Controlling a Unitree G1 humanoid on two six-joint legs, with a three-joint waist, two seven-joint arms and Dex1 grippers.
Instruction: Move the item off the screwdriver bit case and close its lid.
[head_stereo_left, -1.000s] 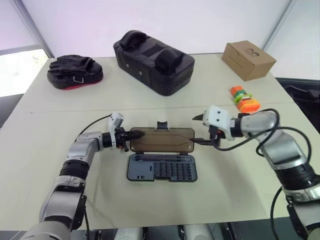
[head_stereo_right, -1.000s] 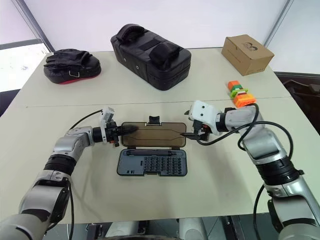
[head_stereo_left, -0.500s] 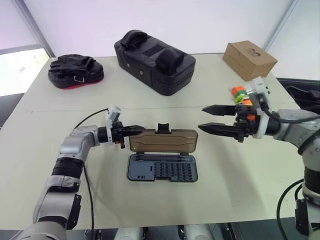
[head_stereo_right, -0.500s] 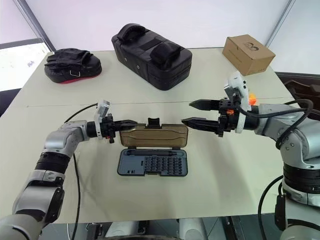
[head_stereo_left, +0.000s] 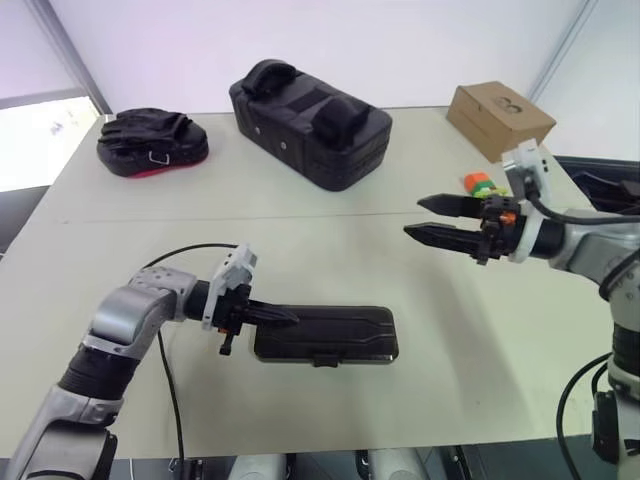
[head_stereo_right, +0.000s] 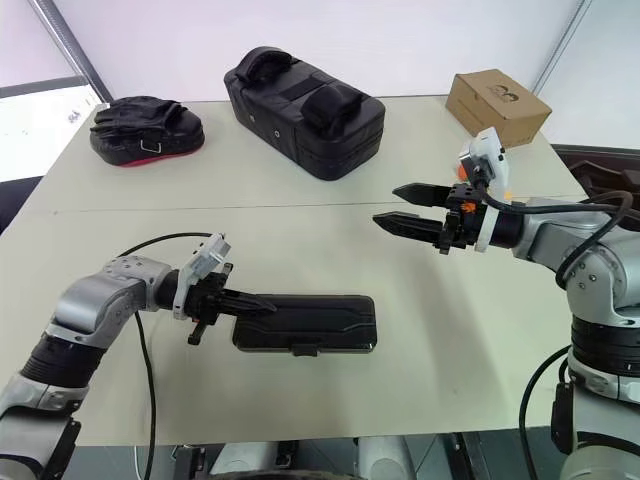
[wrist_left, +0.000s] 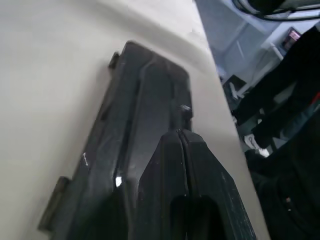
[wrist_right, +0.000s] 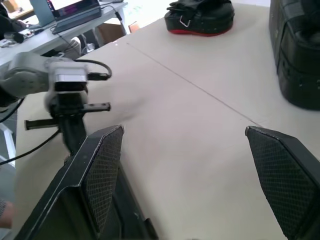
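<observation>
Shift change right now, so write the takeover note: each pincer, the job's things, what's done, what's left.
Left pincer: shut, tips over the left end of the screwdriver bit case; contact unclear.
Right pincer: open, empty, in the air to the case's right.
The case lies flat on the table, lid shut, nothing on it.
Done: item off, lid down.
Left: probably only checking the front latch, then withdrawing both arms.

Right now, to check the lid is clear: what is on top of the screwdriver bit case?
The left tool, shut, lies over the closed lid; the bits beneath are hidden.
</observation>
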